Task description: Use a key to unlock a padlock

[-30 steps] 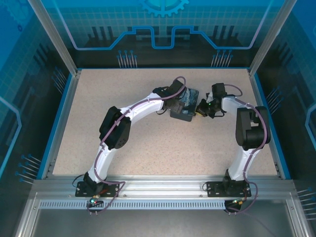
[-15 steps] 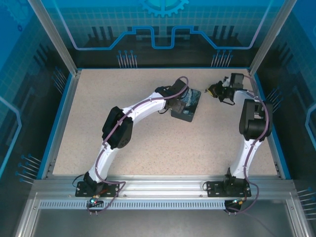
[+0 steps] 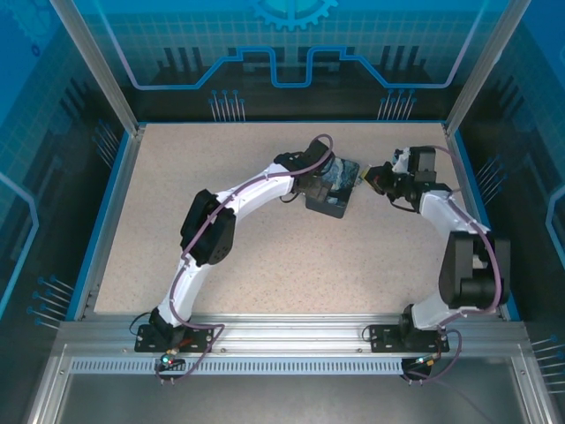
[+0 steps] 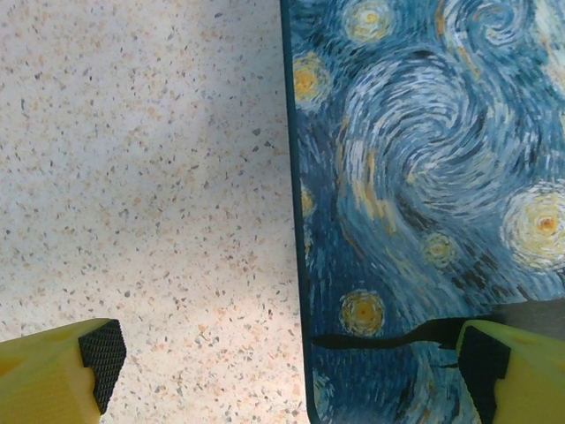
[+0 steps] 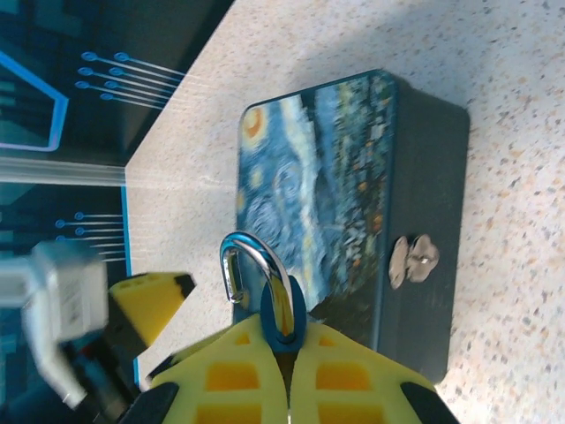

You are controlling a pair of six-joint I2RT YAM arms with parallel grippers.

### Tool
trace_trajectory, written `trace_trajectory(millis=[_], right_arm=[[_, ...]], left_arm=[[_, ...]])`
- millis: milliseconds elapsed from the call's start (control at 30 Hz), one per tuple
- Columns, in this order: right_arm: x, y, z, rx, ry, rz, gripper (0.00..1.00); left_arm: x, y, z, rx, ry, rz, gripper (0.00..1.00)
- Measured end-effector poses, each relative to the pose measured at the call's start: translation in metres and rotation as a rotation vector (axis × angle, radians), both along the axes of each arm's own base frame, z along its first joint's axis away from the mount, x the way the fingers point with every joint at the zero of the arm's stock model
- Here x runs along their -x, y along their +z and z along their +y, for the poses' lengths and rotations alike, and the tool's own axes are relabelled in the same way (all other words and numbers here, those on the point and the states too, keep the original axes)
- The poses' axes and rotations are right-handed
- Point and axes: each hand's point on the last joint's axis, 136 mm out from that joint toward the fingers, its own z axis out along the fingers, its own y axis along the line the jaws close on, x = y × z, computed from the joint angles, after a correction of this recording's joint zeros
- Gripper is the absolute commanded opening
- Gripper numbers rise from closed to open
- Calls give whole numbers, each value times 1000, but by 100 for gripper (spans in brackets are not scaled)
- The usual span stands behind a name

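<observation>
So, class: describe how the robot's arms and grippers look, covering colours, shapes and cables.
The left arm and right arm have white links, black joints and purple cables along them. The left gripper and right gripper have chunky yellow fingers; the left's carry black textured pads.

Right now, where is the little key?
In the right wrist view, the key is pinched between the right gripper's yellow fingers, near the bottom of the picture, just in front of the painted box.

Glossy metal carabiner (image 5: 281, 309) (speckled matt table (image 5: 530, 106))
</observation>
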Motion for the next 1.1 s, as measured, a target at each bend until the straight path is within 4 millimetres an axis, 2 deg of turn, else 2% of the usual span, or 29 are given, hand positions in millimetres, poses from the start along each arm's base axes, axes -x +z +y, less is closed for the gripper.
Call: trace_trajectory(millis=[67,133,233,367,467,533,567,633,733,767,833,900,1100], right_arm=[[11,12,11,10,35,-29,0],[24,18,30,21,93,-42,0],[54,15,75,27,226,-38,0],[109,-19,138,36,422,43,0],[145,-51,174,43,529,132,0],[161,-73,192,54,576,185,0],[166,-85,199,60,593,214,8],[172,-103,206,68,602,264,43],[170,-117,201,92,580,296,95],[167,-117,197,99,567,293,100],[159,-113,186,106,534,284,100],[146,-100,166,113,481,256,100],[103,-34,81,200,255,97,100]], left_arm=[[2,1,7,1,13,8,99],[5,2,19,-7,31,21,99],[9,10,46,-10,81,37,99],[7,41,83,29,165,6,99],[10,71,111,75,229,-34,99],[15,84,126,96,263,-55,99],[19,89,134,104,279,-60,99],[28,93,145,114,302,-61,99],[42,89,157,123,326,-41,99],[48,86,162,125,336,-32,99],[58,80,171,128,351,-17,99],[68,75,183,140,378,-7,99],[87,75,225,186,476,-71,99]])
